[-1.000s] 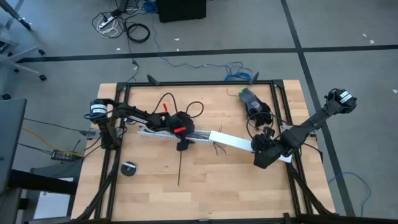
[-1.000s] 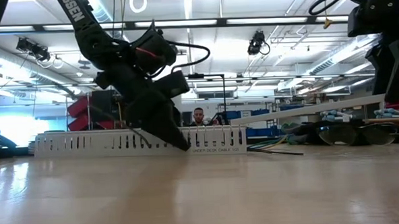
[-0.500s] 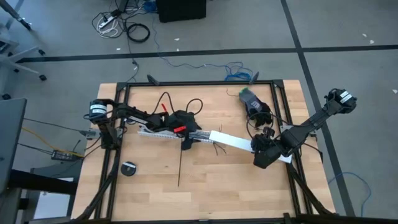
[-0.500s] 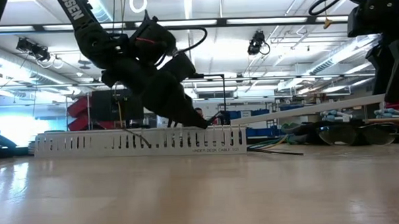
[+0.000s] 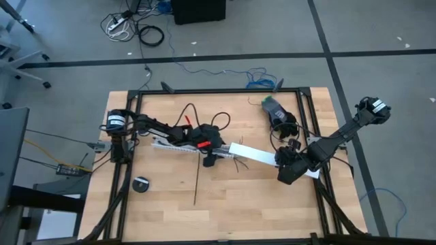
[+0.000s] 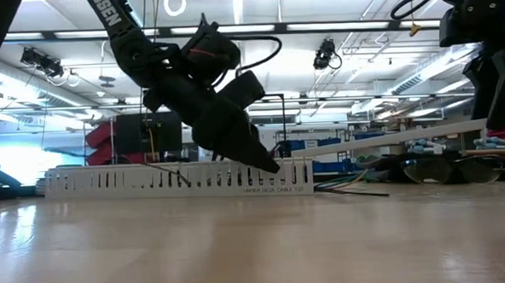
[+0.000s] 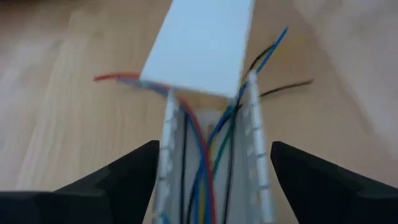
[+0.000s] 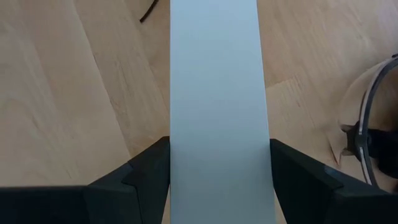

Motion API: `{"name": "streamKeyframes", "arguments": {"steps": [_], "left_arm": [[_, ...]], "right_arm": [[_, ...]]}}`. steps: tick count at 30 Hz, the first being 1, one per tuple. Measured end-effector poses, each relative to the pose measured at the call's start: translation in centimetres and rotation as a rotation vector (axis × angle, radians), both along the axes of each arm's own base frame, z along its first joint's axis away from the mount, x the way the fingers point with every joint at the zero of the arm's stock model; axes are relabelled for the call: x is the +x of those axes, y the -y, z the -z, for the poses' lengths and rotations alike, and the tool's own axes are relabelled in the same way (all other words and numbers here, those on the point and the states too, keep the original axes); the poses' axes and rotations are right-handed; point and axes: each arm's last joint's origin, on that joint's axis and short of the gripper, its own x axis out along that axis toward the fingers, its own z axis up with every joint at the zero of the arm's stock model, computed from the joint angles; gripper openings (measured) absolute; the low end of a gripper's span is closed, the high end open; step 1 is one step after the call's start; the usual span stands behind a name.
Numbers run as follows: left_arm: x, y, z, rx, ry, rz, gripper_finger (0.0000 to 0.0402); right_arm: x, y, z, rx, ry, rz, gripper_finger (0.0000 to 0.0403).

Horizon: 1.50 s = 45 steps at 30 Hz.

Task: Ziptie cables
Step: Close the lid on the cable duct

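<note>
Left wrist view: cables (image 7: 208,149) lie between the spread left claw (image 7: 211,180) fingers.

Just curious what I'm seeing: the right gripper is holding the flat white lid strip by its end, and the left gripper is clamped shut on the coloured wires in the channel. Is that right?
Not quite. The left gripper is open, its fingers either side of the white channel, as the left wrist view shows; the cables lie loose inside. The right gripper does hold the white lid.
</note>
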Motion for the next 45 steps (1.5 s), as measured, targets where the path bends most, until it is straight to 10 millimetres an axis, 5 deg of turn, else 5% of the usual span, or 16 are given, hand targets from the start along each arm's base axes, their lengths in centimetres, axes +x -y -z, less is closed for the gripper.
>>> {"name": "streamKeyframes", "arguments": {"steps": [16, 27, 45], "left_arm": [[-0.5, 0.2, 0.9, -0.002, -0.09, -0.001, 0.0253], [-0.5, 0.1, 1.0, -0.002, -0.096, -0.002, 0.0251], [-0.7, 0.6, 1.1, -0.001, -0.118, 0.072, 0.0251]], "right_arm": [[-0.5, -0.2, -0.5, 0.087, 0.0, -0.024, 0.023], [-1.2, 0.0, -2.0, 0.114, 0.112, -0.053, 0.023], [-0.8, -0.5, -1.0, 0.096, 0.042, -0.049, 0.023]]}}
